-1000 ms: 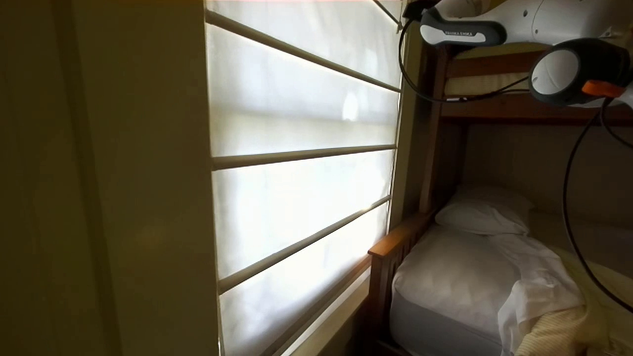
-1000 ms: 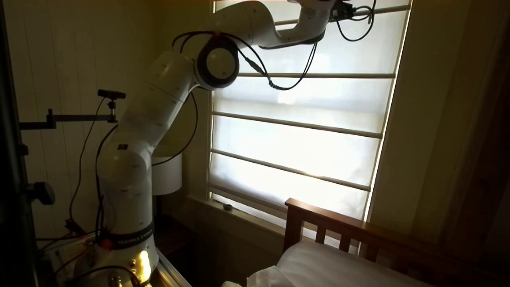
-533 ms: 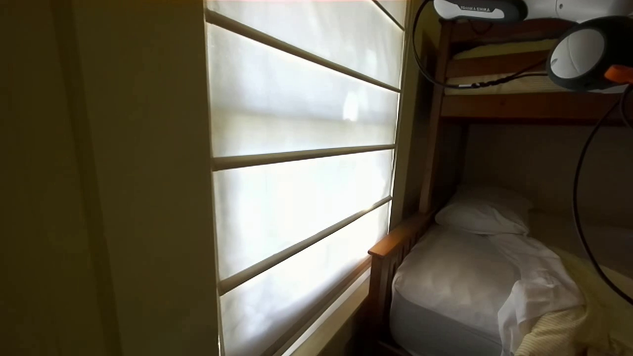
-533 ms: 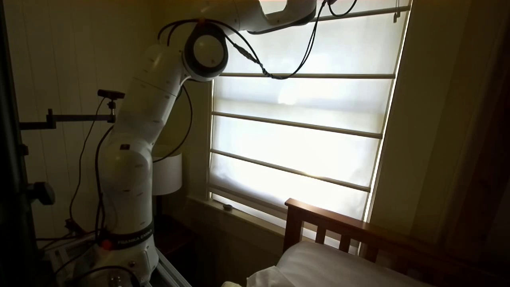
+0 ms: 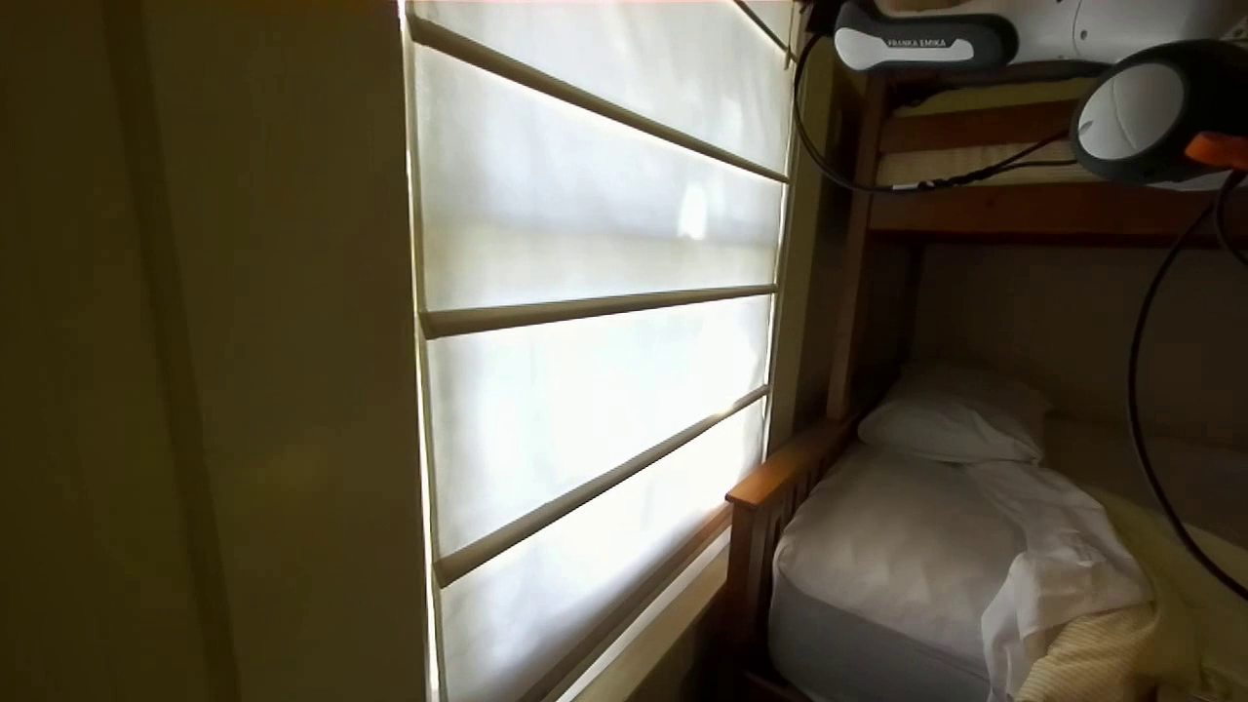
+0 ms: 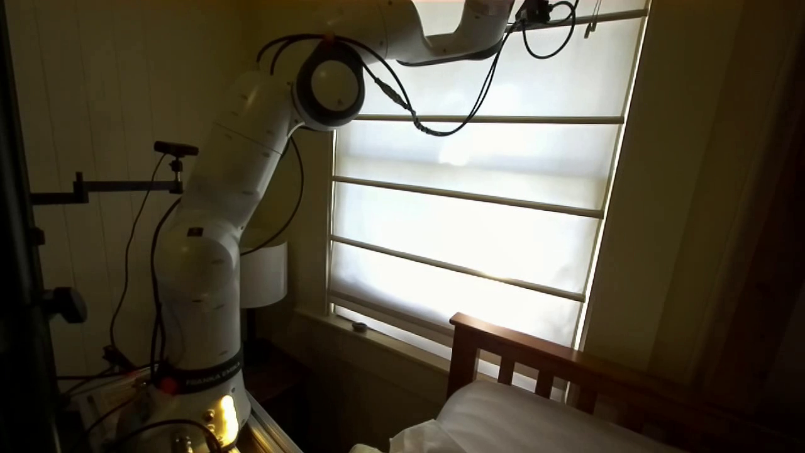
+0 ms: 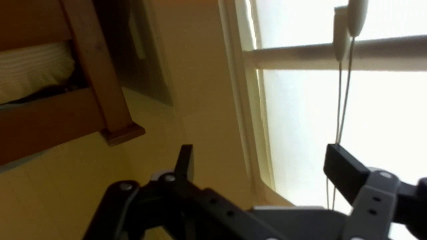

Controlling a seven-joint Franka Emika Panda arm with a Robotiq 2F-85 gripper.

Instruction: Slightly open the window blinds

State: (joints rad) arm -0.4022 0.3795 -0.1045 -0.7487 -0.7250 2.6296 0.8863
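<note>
The window blinds are a backlit cream-white shade with horizontal rails, hanging down nearly to the sill. They show in both exterior views and in the wrist view. Two thin pull cords with pale tassels hang in front of the fabric. The tassels also show near the top edge in an exterior view. My gripper is open with nothing between its fingers. The cords pass behind its right finger in the wrist view. In both exterior views the fingers are out of frame or hidden.
A wooden bunk bed stands beside the window, with its headboard before the lower blinds. A lamp stands behind the arm. A camera on a bracket is at the left. Loose cables hang from the arm.
The arm rose, then came down partway. The tassels have swung left and tilt in an exterior view. The blinds have shifted slightly, with a brighter slit along one side edge.
</note>
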